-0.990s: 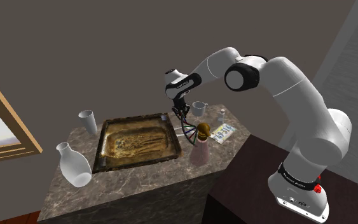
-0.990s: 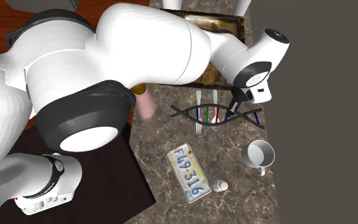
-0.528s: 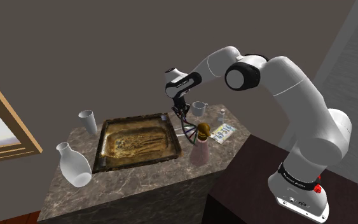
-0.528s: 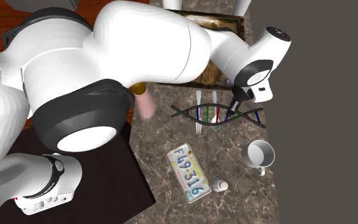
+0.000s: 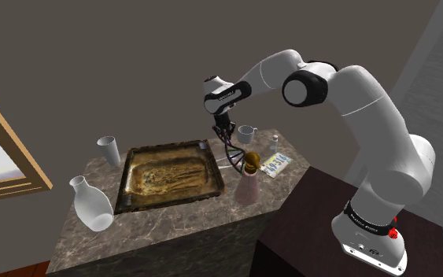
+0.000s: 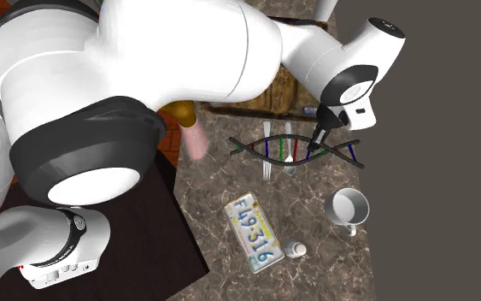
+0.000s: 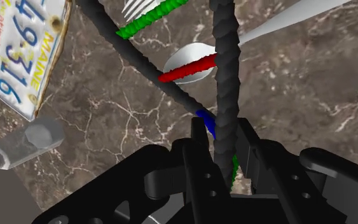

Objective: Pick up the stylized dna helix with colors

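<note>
While within claw, helix above spoon

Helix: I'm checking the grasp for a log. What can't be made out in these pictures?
Wrist view: helix ends cut off by the top edge and the gripper.
Shoulder view: helix too small to tell whether it clears the counter.
Second exterior view: the arm hides most of the tray.

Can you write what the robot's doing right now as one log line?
gripper: shut on DNA helix | helix: hanging over counter
</note>
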Available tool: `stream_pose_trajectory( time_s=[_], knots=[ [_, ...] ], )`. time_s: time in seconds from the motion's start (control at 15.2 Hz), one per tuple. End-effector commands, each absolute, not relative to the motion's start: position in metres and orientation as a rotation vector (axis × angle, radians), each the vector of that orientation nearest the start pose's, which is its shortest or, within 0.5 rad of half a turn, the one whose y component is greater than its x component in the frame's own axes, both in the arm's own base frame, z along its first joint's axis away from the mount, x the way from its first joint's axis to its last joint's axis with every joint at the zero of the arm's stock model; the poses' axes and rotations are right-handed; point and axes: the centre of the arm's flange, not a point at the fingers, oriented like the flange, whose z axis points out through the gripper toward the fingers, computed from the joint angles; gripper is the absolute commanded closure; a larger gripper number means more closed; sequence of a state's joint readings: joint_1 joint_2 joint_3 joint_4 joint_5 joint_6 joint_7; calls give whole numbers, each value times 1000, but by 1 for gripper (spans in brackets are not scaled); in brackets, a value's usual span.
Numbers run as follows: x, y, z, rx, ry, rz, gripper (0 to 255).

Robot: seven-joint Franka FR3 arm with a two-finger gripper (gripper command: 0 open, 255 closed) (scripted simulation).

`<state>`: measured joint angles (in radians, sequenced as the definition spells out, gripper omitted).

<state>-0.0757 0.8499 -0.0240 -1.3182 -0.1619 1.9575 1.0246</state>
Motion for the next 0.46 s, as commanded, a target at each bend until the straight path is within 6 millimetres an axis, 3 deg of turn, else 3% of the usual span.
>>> stream_pose_trajectory(
  time_s=[0.0, 0.26, 0.4],
  knots=[
    [716, -78, 222, -2927, 1678, 196, 255],
    [716, -78, 243, -2927, 1678, 196, 255],
    [716, -78, 243, -2927, 1678, 196, 255]
  ],
)
